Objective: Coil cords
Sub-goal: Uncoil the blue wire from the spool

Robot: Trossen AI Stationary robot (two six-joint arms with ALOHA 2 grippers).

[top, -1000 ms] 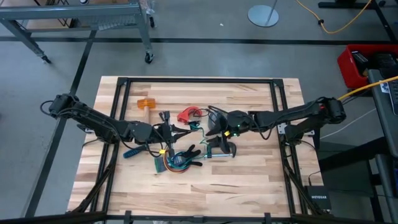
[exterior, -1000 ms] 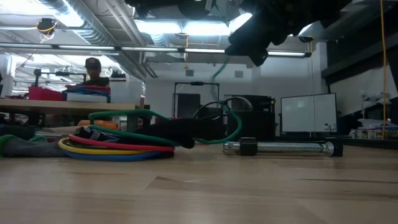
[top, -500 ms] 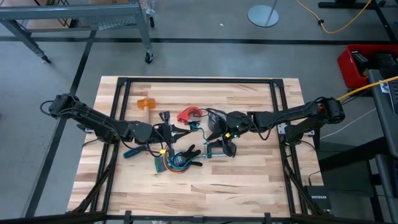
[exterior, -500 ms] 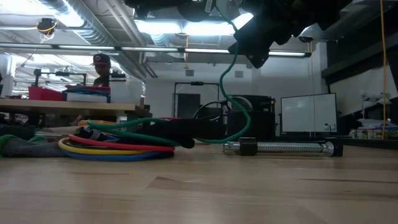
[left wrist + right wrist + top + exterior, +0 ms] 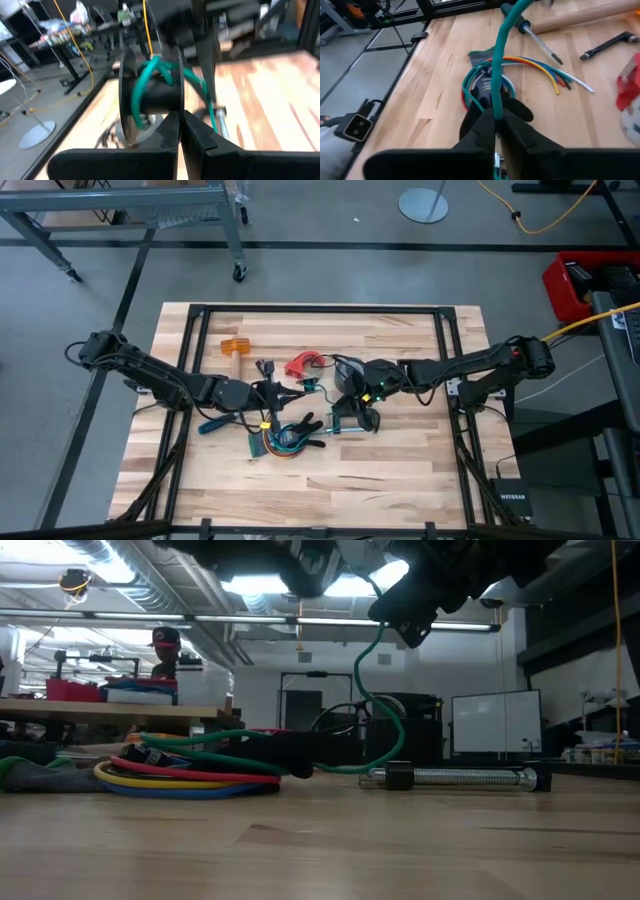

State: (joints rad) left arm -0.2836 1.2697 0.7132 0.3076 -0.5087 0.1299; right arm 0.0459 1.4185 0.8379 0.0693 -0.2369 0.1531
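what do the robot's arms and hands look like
Both arms are dark, slim and jointed, with black cables running along them. The right hand and the left hand each end in two black fingers that taper to narrow tips. A small green light shows near the right wrist.

The light wooden table carries, near its middle, a looped multicoloured bundle of cords, with a red piece and a small orange block farther back, a blue-handled screwdriver to the left, and a metal rod on the right.
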